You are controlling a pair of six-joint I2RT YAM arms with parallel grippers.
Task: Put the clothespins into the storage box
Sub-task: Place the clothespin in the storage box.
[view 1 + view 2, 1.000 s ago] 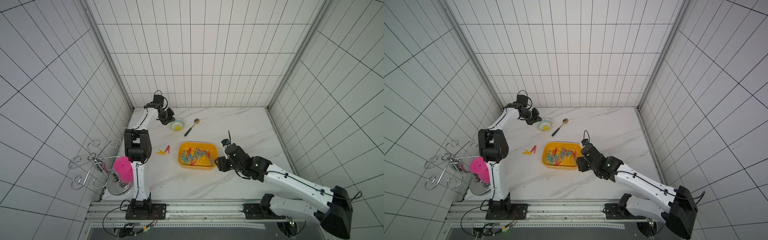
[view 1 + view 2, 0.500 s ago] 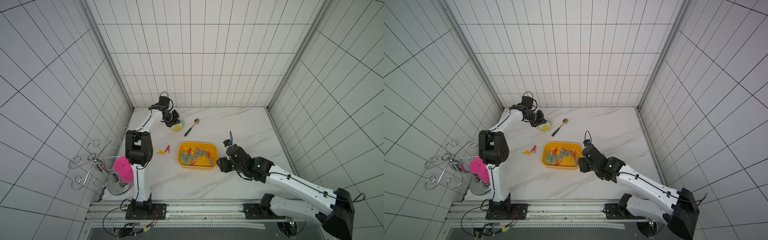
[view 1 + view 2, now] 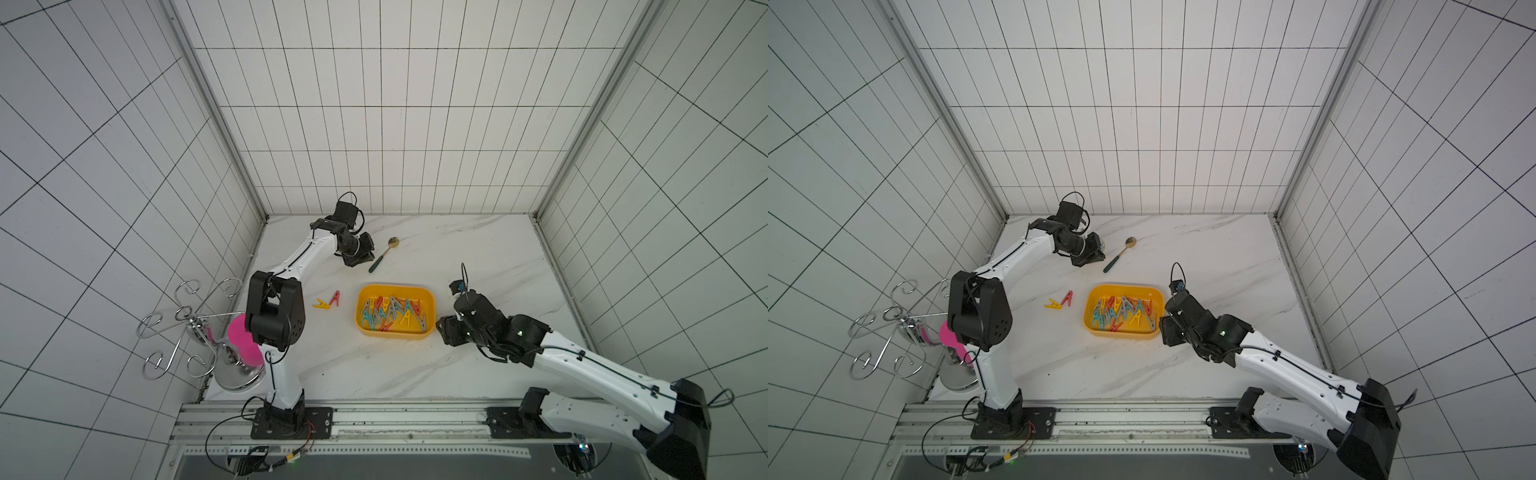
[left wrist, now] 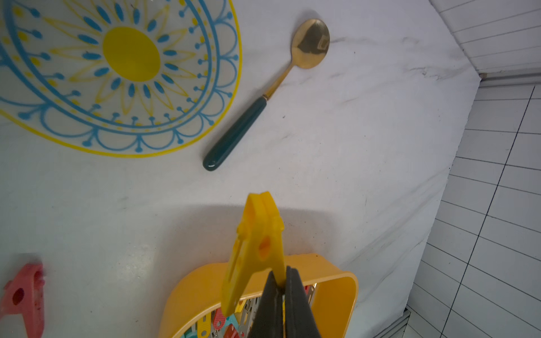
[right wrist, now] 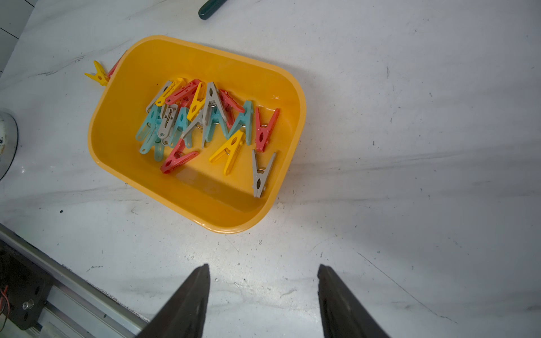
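I can't make out any txt, labels, brand marks or nos. in any view. The bowl carries only a blue-and-yellow pattern, no lettering.

From my station I saw a white marble worktop walled in by white tiles. Towards the back lay a gold spoon with a dark green handle. It was just beside a round bowl patterned in blue and yellow, and the two did not touch. At the near left corner stood a chrome scrollwork stand with a pink cup against it.
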